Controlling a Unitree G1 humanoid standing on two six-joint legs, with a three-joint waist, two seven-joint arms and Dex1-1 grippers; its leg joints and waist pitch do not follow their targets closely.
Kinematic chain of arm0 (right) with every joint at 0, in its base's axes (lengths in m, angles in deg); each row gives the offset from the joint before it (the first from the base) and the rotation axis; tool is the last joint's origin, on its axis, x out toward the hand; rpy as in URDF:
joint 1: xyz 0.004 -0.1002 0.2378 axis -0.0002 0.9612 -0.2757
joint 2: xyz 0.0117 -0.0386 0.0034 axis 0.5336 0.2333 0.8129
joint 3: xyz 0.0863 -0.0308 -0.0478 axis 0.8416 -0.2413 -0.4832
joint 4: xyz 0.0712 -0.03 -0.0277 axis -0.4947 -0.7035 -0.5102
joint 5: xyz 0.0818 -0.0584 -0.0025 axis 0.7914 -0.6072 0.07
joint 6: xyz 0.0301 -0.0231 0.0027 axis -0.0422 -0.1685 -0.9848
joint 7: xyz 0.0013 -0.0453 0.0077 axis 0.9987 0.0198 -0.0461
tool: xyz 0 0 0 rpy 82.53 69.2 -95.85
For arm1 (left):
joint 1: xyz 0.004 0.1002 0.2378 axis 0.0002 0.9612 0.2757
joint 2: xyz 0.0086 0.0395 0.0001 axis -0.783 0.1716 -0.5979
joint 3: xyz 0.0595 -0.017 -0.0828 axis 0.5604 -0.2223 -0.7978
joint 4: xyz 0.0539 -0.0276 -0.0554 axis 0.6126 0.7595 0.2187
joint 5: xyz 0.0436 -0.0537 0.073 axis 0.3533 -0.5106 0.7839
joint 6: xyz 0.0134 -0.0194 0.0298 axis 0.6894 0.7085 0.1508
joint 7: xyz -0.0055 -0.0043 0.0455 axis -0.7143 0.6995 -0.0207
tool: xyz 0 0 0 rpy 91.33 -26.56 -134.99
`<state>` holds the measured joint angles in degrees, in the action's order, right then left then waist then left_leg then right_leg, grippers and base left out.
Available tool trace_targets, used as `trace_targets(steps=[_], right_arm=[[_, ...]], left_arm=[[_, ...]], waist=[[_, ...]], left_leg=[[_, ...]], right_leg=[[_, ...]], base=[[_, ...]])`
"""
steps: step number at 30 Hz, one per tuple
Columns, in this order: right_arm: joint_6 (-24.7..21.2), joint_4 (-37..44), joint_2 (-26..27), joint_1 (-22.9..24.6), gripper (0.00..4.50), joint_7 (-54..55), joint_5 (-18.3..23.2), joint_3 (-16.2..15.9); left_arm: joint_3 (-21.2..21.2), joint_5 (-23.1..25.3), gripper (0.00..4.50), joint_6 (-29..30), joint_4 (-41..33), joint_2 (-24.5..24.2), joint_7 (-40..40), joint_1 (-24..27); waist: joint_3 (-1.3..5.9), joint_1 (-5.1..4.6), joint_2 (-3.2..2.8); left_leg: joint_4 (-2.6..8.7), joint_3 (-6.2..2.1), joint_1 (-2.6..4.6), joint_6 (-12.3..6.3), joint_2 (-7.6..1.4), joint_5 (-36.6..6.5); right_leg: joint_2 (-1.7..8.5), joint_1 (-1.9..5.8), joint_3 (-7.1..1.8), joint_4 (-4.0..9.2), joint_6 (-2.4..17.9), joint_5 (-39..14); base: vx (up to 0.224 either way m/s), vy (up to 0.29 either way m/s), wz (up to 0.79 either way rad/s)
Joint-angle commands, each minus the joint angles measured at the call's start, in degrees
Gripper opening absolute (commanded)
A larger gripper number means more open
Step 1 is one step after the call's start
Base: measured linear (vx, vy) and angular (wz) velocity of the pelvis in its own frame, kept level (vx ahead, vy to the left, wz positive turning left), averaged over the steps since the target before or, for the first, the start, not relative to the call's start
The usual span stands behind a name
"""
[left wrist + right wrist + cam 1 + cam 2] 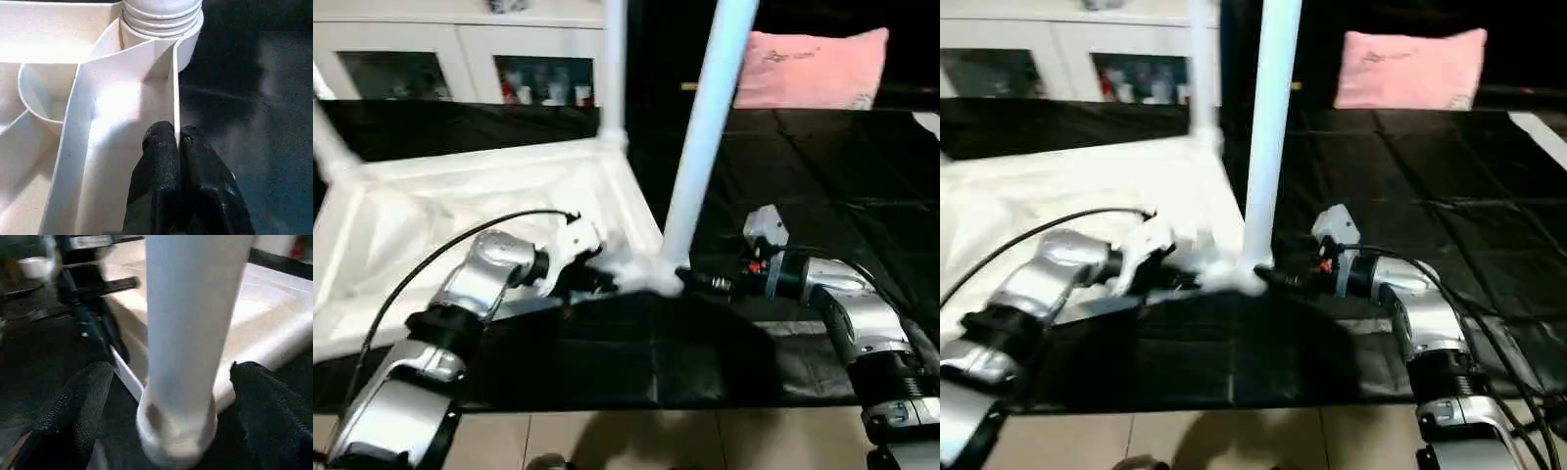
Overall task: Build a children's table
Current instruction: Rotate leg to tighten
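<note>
The children's table lies upside down on the black cloth, its white top (460, 206) showing the ribbed underside. A round white leg (705, 127) stands upright in the near corner socket (176, 431). Another leg (614, 69) rises from the far corner, and a third (328, 142) stands at the left. My left gripper (176, 139) is shut on the top's thin rim wall just beside the near socket. My right gripper (171, 382) is open low around the near leg, with one finger (83, 396) on each side and a gap to the tube.
A pink pillow (813, 69) lies at the back right. A white cabinet with glass doors (460, 59) stands behind the table. The black cloth (822, 176) ends near me at a tiled floor (656, 441). Cables run along both forearms.
</note>
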<state>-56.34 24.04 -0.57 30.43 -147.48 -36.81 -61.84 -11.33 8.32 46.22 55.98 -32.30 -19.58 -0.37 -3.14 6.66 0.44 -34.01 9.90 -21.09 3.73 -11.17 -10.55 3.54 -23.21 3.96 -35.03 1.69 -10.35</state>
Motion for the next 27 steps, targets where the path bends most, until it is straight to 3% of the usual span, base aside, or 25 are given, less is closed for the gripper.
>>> trace_targets(steps=[1, 8, 10, 14, 16, 18, 27], right_arm=[[1.2, 1.1, -1.1, 0.7, 4.12, -2.3, -0.4, -1.4], [-1.0, 0.1, -1.5, -0.1, 3.74, -7.4, 0.2, -3.4], [-1.2, -0.3, -1.7, -0.4, 3.39, -8.1, 0.2, -3.8], [-1.3, -1.0, -2.3, -0.6, 3.25, -9.7, 0.3, -4.7], [-1.3, -1.1, -2.3, -0.7, 2.89, -10.1, 0.4, -4.8], [-1.6, -1.0, -2.3, -0.6, 2.85, -10.6, 0.4, -4.8], [-2.3, -0.6, -2.1, -0.3, 2.18, -11.2, 0.9, -5.0]], left_arm=[[2.4, -0.7, 0.00, -1.9, -2.2, -0.1, -4.6, -0.5], [4.4, -1.1, 0.00, -1.9, -5.1, -1.9, -10.8, 0.5], [4.5, -1.1, 0.00, -2.0, -5.1, -1.9, -11.0, 0.5], [4.8, -1.0, 0.00, -2.1, -5.4, -2.0, -11.3, 0.5], [4.8, -1.0, 0.00, -2.0, -5.6, -2.0, -11.4, 0.5], [4.9, -1.1, 0.00, -1.8, -6.1, -2.1, -11.6, 0.8], [5.1, -1.0, 0.00, -1.8, -6.4, -2.3, -11.9, 1.2]], waist=[[3.85, -0.05, 0.02], [3.95, 0.30, 0.19], [3.91, 0.44, 0.28], [3.96, 0.81, 0.21], [3.96, 0.83, 0.33], [4.04, 0.89, -0.04], [3.98, 0.84, 0.08]], left_leg=[[3.74, -0.16, 1.14, -3.35, -2.59, -9.5], [3.76, -0.27, 0.75, -3.14, -2.50, -8.5], [3.70, -0.22, 0.73, -3.19, -2.46, -8.4], [3.73, -0.25, 0.86, -2.93, -2.51, -8.5], [3.71, -0.25, 0.78, -2.94, -2.47, -8.3], [3.69, -0.31, 0.76, -2.84, -2.46, -7.9], [3.70, -0.28, 0.80, -2.67, -2.44, -8.6]], right_leg=[[4.80, 2.90, -2.88, 4.04, 12.9, -10.5], [4.88, 3.20, -2.85, 3.75, 12.5, -9.8], [4.86, 3.14, -2.84, 3.80, 12.4, -10.2], [4.86, 3.08, -2.83, 3.85, 12.0, -11.0], [4.82, 3.12, -2.83, 3.79, 12.0, -10.5], [4.82, 3.15, -2.82, 3.72, 12.1, -9.8], [4.74, 3.14, -2.77, 3.84, 12.2, -10.3]], base=[[0.000, 0.000, 0.00], [0.000, 0.000, 0.00], [0.000, 0.000, 0.00], [0.000, 0.000, 0.00], [0.000, 0.000, 0.00], [0.000, 0.000, 0.00], [0.000, 0.000, 0.00]])
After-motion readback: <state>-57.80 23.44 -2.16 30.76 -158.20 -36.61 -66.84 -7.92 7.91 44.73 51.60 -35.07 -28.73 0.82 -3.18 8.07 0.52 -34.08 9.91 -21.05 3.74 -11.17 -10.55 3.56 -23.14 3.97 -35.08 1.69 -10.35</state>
